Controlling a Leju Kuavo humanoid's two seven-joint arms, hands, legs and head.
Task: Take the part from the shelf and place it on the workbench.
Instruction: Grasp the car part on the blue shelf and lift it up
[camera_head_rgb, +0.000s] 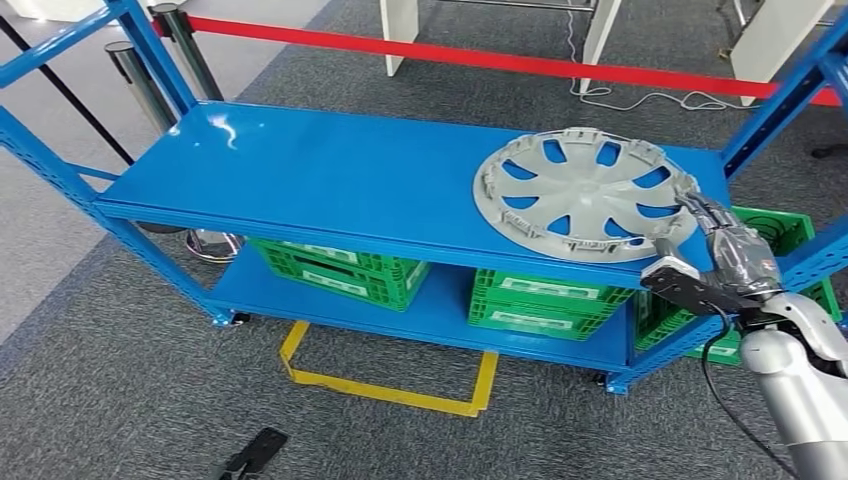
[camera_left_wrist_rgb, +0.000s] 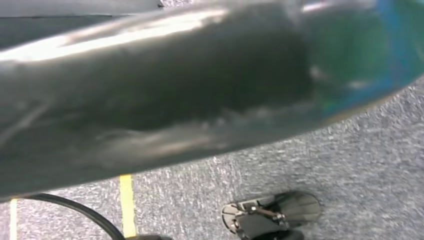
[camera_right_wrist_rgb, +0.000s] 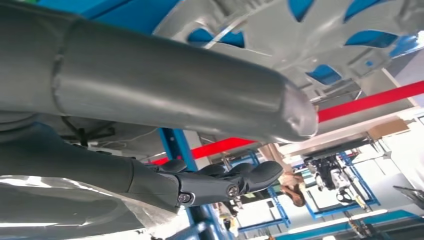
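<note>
Grey hubcap (camera_head_rgb: 585, 192), flat, top shelf (camera_head_rgb: 300, 165) rt end

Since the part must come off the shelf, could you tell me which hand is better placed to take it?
Probably the right hand: it reaches the rim of the round grey plastic hubcap on the blue metal shelf. The left wrist view looks down at grey carpet.

Grey carpet (camera_head_rgb: 130, 380) covers the floor; yellow tape (camera_head_rgb: 385, 388) marks it. Behind the tape, a red barrier belt (camera_head_rgb: 480, 58) runs between chrome posts (camera_head_rgb: 135, 80).
</note>
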